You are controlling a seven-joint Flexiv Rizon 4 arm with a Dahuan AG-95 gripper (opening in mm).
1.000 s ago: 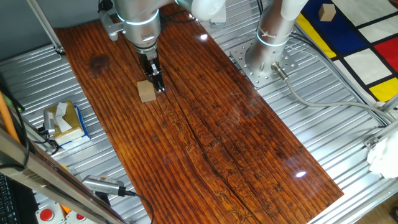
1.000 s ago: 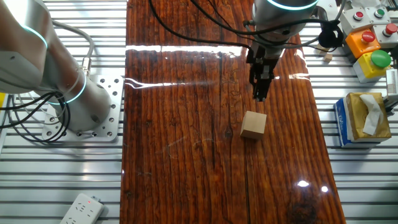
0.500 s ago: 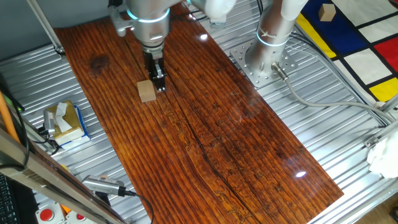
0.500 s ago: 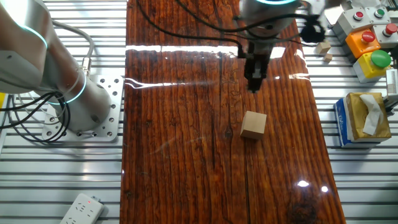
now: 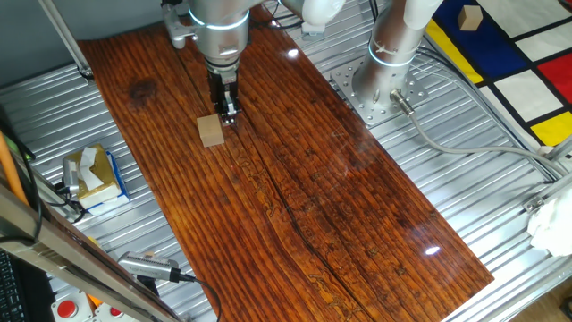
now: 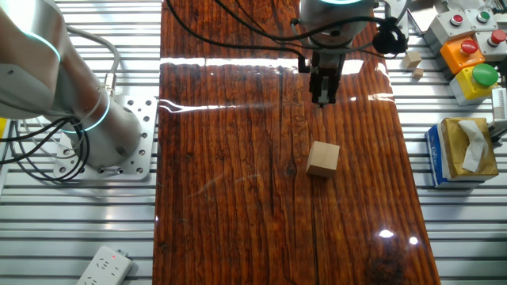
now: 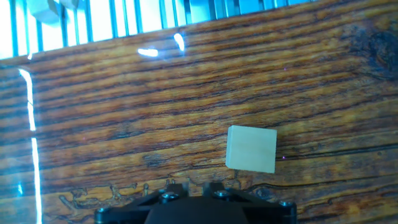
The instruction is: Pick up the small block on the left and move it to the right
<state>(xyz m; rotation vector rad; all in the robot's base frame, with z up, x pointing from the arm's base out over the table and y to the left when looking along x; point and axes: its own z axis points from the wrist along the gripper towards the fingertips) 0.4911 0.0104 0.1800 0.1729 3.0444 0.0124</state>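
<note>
The small block (image 6: 323, 158) lies flat on the dark wooden surface (image 6: 238, 198), free of the gripper (image 6: 321, 95), just ahead of the jaws and a little to one side. It looks like plain wood: probably light, stiff and not fragile, with flat matt faces that should grip well. Two opposite side faces look like the best place to take hold, since its width seems to suit the jaws. The jaws look partly open with nothing between them. One fixed view alone shows a second tan block (image 5: 469, 16) far off on a patterned mat (image 5: 518, 54); the hand view alone shows the block's (image 7: 251, 149) slight skew.
</note>
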